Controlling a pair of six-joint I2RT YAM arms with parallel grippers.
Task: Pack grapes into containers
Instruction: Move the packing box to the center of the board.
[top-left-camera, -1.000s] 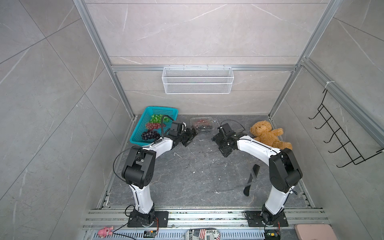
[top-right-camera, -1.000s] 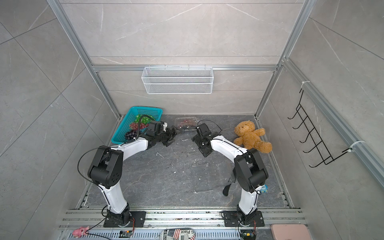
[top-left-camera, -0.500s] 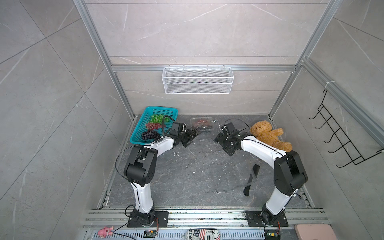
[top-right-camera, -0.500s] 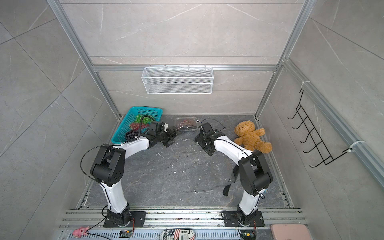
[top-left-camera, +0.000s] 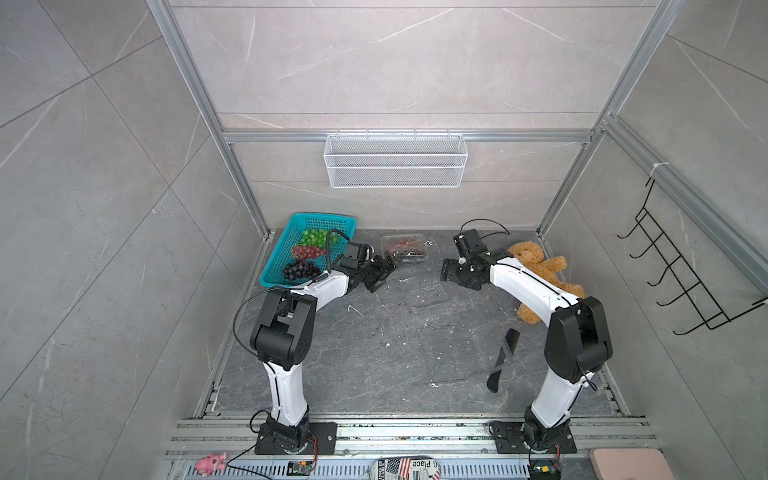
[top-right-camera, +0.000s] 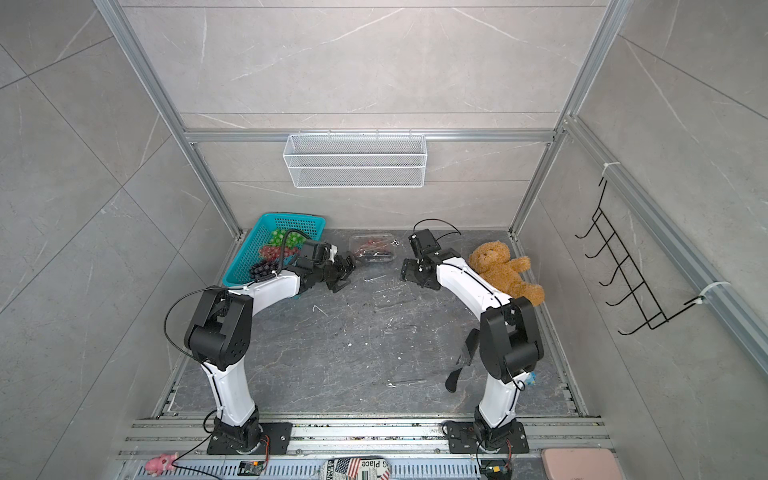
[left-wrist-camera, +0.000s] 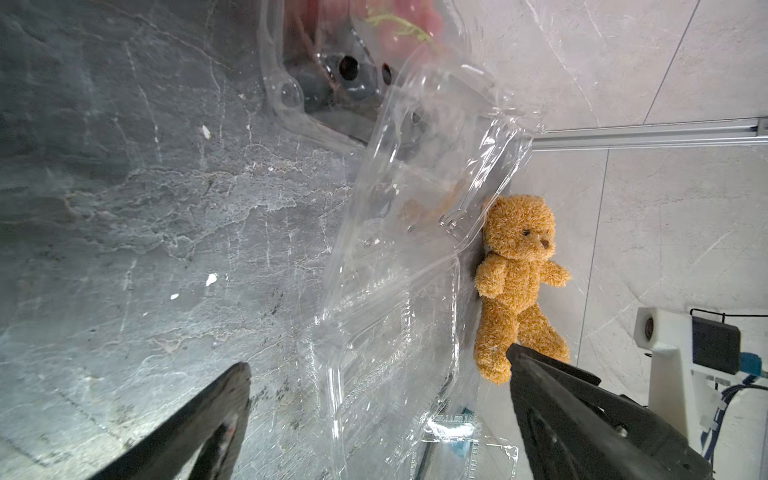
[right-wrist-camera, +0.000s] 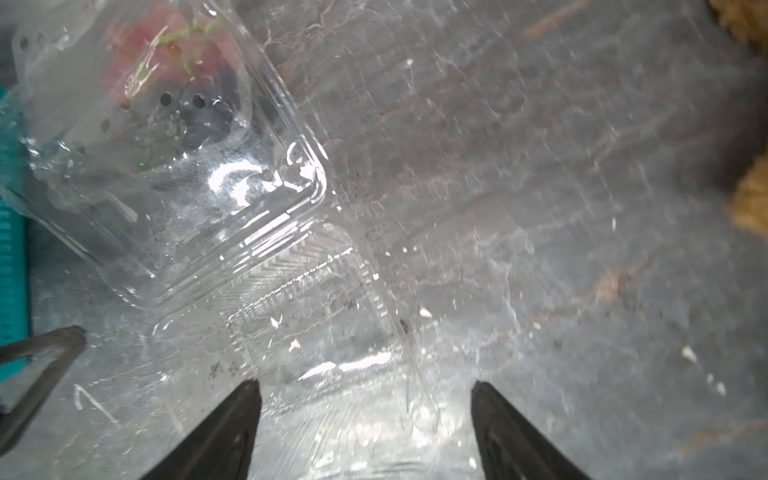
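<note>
Most of the grapes lie in the teal basket at the back left corner of the surface: a green bunch nearest the back wall, a red bunch in the middle and a dark bunch nearest the front. More red grapes are inside a clear filled container, which stands close to the back wall, just beside the basket. In front of it a second clear empty container lies open on the surface and is hard to see against the dark stone. It lies between the two grippers. The left gripper hangs low beside the basket, and its jaws are spread wide with nothing between them. The right gripper is on the other side and points down at the empty container. In the right wrist view its jaws are also apart and the clear plastic lies under them, not pinched. A brown teddy bear lies behind the right arm at the side wall.
</note>
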